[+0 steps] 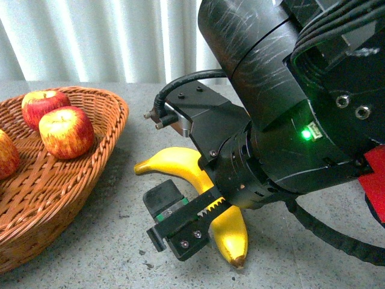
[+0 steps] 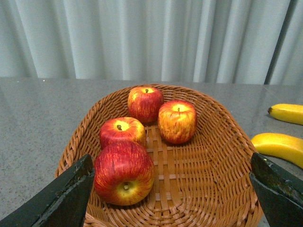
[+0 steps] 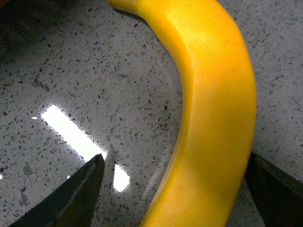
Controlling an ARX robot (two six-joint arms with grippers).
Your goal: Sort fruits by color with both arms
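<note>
- Grey speckled stone tabletop (image 1: 120,247), with a pale pleated curtain (image 2: 142,38) hanging behind its far edge.
- The banana (image 3: 213,94) I am after lies flat on the bare stone towards the tabletop's near edge, just beside the basket and outside it, with its dark tip pointing at the near edge.
- My right gripper (image 3: 177,196) is down over that banana with the jaws spread wide, one on either side. Nothing is pinched yet. The fruit lies much closer to one finger than the other, and from the wrist camera I cannot tell whether that finger already touches the skin.
- My left gripper (image 2: 173,189) is also spread open and holds nothing. It hovers above the near rim of the woven basket (image 2: 227,127), which stands towards the tabletop's left edge.
- Four red apples (image 2: 124,172) sit inside the basket. Three are clustered towards the far rim and one lies on its side nearer my left fingers.
- Two bananas (image 2: 279,146) show on the stone beyond the basket's right rim. One may be the fruit under my right gripper, but I cannot be sure.
- By my reckoning the red half is done, as no apple shows outside the basket.
- The yellow half remains: every banana in view is on the stone, and I see no second container for them.
</note>
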